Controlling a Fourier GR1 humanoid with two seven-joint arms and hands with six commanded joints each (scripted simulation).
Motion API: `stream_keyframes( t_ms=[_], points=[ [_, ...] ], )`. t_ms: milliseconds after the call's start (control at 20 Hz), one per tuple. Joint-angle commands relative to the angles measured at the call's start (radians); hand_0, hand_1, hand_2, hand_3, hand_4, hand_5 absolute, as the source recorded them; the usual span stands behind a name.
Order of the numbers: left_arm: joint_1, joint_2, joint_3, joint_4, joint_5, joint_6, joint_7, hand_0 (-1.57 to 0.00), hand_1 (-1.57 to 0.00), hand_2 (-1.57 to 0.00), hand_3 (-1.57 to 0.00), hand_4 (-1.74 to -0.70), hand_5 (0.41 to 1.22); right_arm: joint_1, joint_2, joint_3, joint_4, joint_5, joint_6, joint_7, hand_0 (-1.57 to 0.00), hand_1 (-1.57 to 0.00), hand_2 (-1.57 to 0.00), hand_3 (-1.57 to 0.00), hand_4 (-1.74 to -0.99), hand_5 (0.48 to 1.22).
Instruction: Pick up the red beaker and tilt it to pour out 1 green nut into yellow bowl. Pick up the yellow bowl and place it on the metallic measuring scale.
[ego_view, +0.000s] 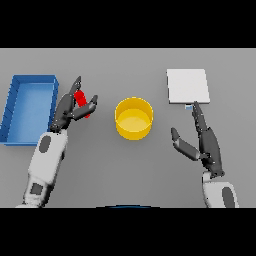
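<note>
Starting at the far left of the grey counter (100, 165), a blue tray (15, 107) with raised walls is seen lying lengthwise, its inside shown bare. Just to its right, the left robot hand (70, 107) is raised above the counter, reached up from the lower left on its white and grey arm. A red beaker (80, 97) is between its open fingers and thumb, not yet gripped: dark fingers are held along the beaker's left side and the thumb is held toward its right, so that only parts of the red body are visible between them. The beaker is seen leaning, with its top toward the upper left. Whether any nut is inside cannot be told.

Near the middle of the counter, a yellow bowl (134, 118) is set upright, well apart from both hands; its inside appears plain yellow.

Further right, toward the back, a pale square metallic measuring scale (187, 86) is laid flat, with a small light-blue mark at its near edge. Below it, the right robot hand (207, 142) is held with straight fingers pointed toward the scale and the thumb spread to the left; nothing is held in it.
</note>
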Motion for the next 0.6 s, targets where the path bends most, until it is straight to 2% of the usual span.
stream_keyframes(
  t_ms=[0,150,200,250,300,400,450,550],
  points=[
    [-0.006,-0.002,0.002,0.004,0.002,0.001,-0.002,0.0,0.0,0.0,0.0,-1.32,0.71,0.003,0.008,0.009,-0.014,0.014,-0.011,0.003,0.0,0.0,0.0,0.0,-1.315,0.682],
    [-0.023,-0.004,0.013,0.047,0.008,-0.006,-0.067,0.0,0.0,0.0,0.0,-1.36,0.735,-0.001,-0.001,0.002,-0.011,0.011,-0.009,0.017,0.0,0.0,0.0,0.0,-1.298,0.682],
    [-0.023,-0.007,0.019,0.052,0.011,0.0,-0.078,0.0,0.0,-0.03,0.0,-1.39,0.752,0.008,-0.006,0.004,-0.019,0.014,-0.007,0.0,0.0,0.0,0.0,0.0,-1.295,0.683],
    [-0.047,-0.021,0.024,0.07,0.012,0.014,-0.069,-0.08,-0.08,-0.12,-0.08,-1.42,0.77,0.002,-0.007,0.003,-0.024,0.018,-0.01,0.014,0.0,0.0,0.0,0.0,-1.291,0.684],
    [-0.049,-0.034,0.033,0.088,0.019,0.025,-0.066,-0.25,-0.28,-0.31,-0.22,-1.44,0.795,0.002,-0.006,0.003,-0.026,0.016,-0.01,0.012,0.0,0.0,0.0,0.0,-1.289,0.684],
    [-0.062,-0.04,0.04,0.098,0.008,0.064,-0.057,-0.68,-0.7,-0.71,-0.71,-1.44,0.949,0.011,-0.011,-0.003,-0.025,0.008,-0.006,0.01,0.0,0.0,0.0,0.0,-1.285,0.683],
    [-0.068,-0.045,0.03,0.102,-0.016,0.094,-0.058,-0.86,-0.87,-0.89,-0.88,-1.44,1.003,-0.001,-0.006,0.0,-0.01,0.01,-0.006,0.016,0.0,0.0,0.0,0.0,-1.283,0.683],
    [-0.064,-0.045,0.028,0.103,-0.032,0.098,-0.092,-1.12,-1.13,-1.13,-1.13,-1.44,1.082,-0.002,-0.007,-0.005,-0.006,0.003,-0.003,0.009,0.0,0.0,0.0,0.0,-1.29,0.684]
  ],
)
